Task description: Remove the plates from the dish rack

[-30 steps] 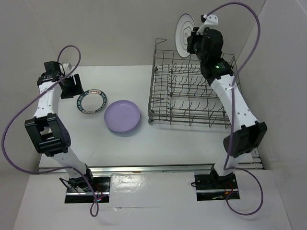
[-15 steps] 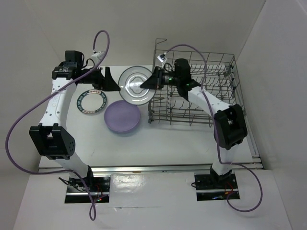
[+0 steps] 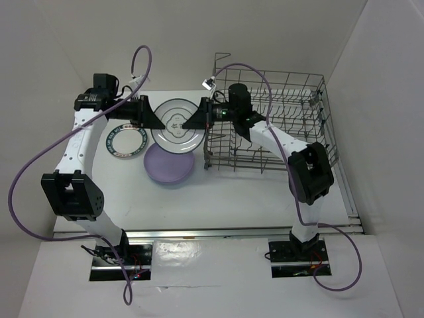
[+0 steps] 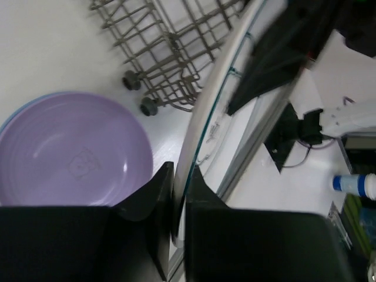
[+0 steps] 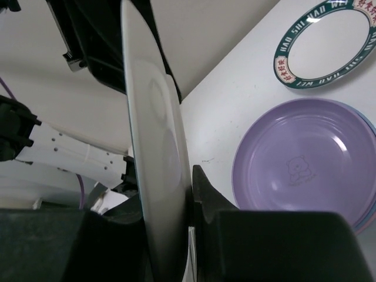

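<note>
Plate (image 3: 175, 124) hangs upper centre of the top view, left of the rack (image 3: 265, 132). Left fingers (image 4: 150, 202) and right fingers (image 5: 205, 202) each pinch its rim. A one-sided release might tip it (onto the lilac plate (image 3: 169, 165) below).

Only readable text: white capitals running round the rim of the green-rimmed plate (image 5: 325, 42) on the table. "HAO SHI" and "HAO WEI" can be made out, repeating, the rest too small. The lilac plate (image 5: 299, 170) has a moulded bear emblem (image 5: 298, 167) with a line of lettering under it, illegible.
</note>
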`<action>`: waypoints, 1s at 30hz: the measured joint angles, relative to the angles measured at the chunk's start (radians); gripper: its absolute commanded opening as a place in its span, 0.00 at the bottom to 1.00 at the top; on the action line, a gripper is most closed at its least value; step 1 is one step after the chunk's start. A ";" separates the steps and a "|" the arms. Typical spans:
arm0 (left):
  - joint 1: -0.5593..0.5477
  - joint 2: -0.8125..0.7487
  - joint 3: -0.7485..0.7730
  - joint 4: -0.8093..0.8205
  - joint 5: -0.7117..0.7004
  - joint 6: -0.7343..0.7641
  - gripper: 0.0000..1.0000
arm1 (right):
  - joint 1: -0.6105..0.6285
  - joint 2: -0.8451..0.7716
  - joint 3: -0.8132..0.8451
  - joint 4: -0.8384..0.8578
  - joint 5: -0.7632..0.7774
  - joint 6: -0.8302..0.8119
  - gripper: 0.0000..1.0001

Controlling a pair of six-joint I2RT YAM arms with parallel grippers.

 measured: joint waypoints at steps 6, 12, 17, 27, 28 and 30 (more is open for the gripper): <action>0.014 0.013 0.024 -0.034 0.051 0.028 0.00 | -0.011 0.052 0.063 0.000 -0.062 -0.006 0.06; 0.064 0.013 0.038 -0.062 0.062 0.023 0.00 | -0.002 0.055 0.133 -0.091 0.004 -0.046 0.71; 0.216 0.023 0.091 -0.089 0.070 -0.002 0.00 | 0.000 0.025 0.195 -0.165 0.130 -0.131 0.80; 0.431 0.033 -0.068 0.073 -0.072 -0.149 0.00 | -0.029 -0.119 0.194 -0.292 0.325 -0.235 0.80; 0.439 0.050 -0.078 0.084 -0.095 -0.161 0.00 | -0.031 -0.137 0.191 -0.308 0.343 -0.249 0.80; 0.446 0.096 -0.081 0.108 -0.127 -0.170 0.00 | -0.031 -0.156 0.183 -0.316 0.355 -0.264 0.80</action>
